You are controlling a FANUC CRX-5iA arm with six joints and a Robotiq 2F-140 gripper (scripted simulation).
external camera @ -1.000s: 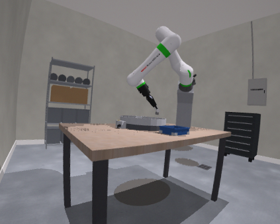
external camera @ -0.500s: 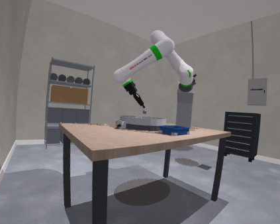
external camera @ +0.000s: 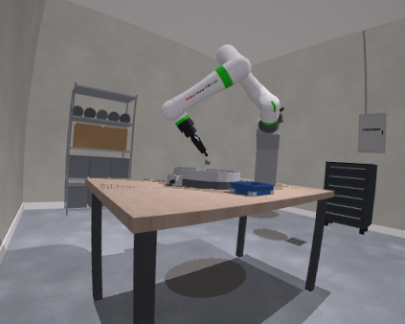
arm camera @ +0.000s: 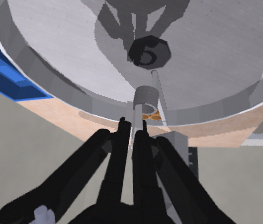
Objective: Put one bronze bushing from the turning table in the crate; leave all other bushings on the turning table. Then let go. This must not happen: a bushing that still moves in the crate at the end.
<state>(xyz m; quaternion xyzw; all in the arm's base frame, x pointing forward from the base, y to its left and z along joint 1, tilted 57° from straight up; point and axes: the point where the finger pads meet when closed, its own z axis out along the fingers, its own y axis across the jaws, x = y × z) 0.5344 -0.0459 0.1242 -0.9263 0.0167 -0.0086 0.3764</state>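
Observation:
My gripper point(external camera: 205, 153) hangs above the middle of the grey turning table point(external camera: 207, 175). In the wrist view its black fingers point(arm camera: 132, 126) are shut, and a small grey bushing point(arm camera: 146, 98) sits right at their tips. In the exterior view that bushing point(external camera: 207, 162) hangs just under the fingertips, above the table's top. A bit of a bronze bushing point(arm camera: 150, 116) shows behind the grey one, near the table's rim. The disc's dark hub point(arm camera: 149, 50) lies in the gripper's shadow. The blue crate point(external camera: 252, 187) stands on the wooden table to the right of the turning table and also shows in the wrist view point(arm camera: 7, 70).
A small grey box point(external camera: 174, 180) sits at the turning table's left edge. The robot's grey pedestal point(external camera: 267, 155) stands on the back of the wooden table. A shelf rack point(external camera: 101, 144) is at the back left and a black cabinet point(external camera: 350, 194) at the right.

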